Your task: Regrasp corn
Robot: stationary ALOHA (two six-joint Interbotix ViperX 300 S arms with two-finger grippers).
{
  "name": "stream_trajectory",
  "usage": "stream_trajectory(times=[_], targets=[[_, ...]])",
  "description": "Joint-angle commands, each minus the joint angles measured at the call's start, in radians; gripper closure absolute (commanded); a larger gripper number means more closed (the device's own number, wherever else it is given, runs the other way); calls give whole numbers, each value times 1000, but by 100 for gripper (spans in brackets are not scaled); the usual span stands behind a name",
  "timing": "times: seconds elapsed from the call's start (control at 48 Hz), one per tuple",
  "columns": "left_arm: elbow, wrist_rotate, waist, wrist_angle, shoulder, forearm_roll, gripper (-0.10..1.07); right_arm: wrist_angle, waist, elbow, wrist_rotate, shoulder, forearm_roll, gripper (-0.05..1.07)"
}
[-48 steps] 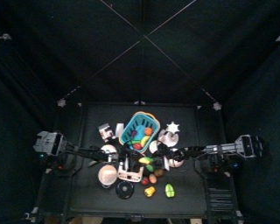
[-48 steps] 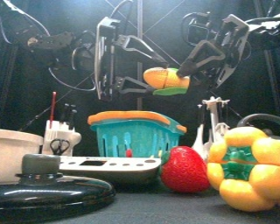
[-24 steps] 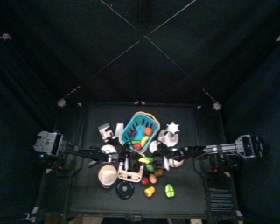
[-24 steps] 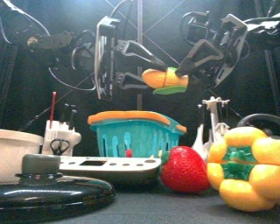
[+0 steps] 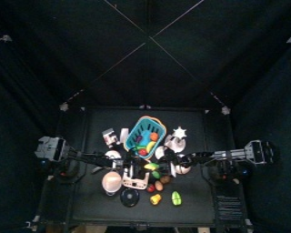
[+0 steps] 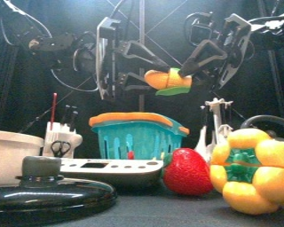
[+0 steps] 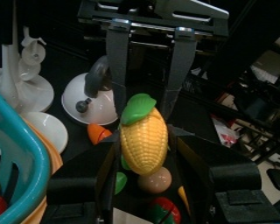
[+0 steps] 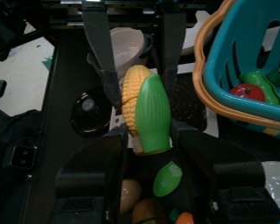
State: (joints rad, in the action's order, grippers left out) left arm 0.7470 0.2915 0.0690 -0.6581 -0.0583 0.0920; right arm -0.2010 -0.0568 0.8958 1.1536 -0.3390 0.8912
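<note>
Hanging in mid-air above the table in front of the teal plastic basket (image 6: 138, 133), the yellow toy corn cob with green husk (image 6: 170, 82) is pinched at once by left gripper (image 7: 145, 162) and right gripper (image 8: 145, 144), both closed on it.

Top view: high overhead, straight down, far; whole table (image 5: 196, 123) small. Front view: table height at front edge, level, close. Wrist views: each along own jaws, near, facing each other. All share corn (image 6: 170, 81) above table middle.
</note>
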Motion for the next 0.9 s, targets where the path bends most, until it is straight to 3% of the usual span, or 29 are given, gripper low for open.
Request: stream_trajectory(times=[0.0, 0.292, 0.562, 0.875], targets=[[-9, -2, 2, -3, 8, -17, 32, -5, 0, -6, 0, -35, -3, 19], [2, -6, 0, -3, 8, -48, 32, -11, 0, 11, 0, -67, -3, 14], [0, -54, -14, -5, 6, -192, 32, -12, 5, 14, 0, -67, -3, 14], [5, -74, -35, -3, 8, -201, 32, -11, 21, 11, 0, -63, 0, 14]])
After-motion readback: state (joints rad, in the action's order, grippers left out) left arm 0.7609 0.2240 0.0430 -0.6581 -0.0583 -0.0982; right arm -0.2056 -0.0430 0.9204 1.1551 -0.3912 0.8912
